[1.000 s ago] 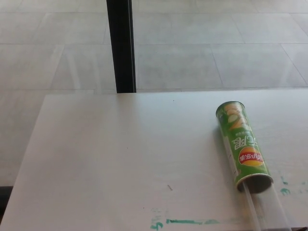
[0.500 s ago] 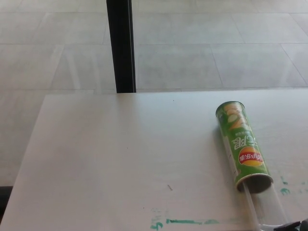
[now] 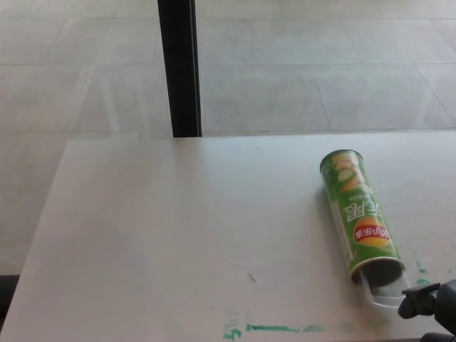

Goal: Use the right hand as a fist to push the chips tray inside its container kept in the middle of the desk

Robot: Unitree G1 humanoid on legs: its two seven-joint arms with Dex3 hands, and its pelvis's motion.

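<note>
The clear chips tray (image 3: 385, 292) pokes just a little way out of the open end of the green chips can (image 3: 360, 214). The can lies on its side on the right part of the white desk (image 3: 178, 235). My right hand (image 3: 433, 306) is at the tray's end, low in the corner. I cannot tell if my fingers are closed. Green marks (image 3: 278, 328) run along the desk's near edge.
</note>
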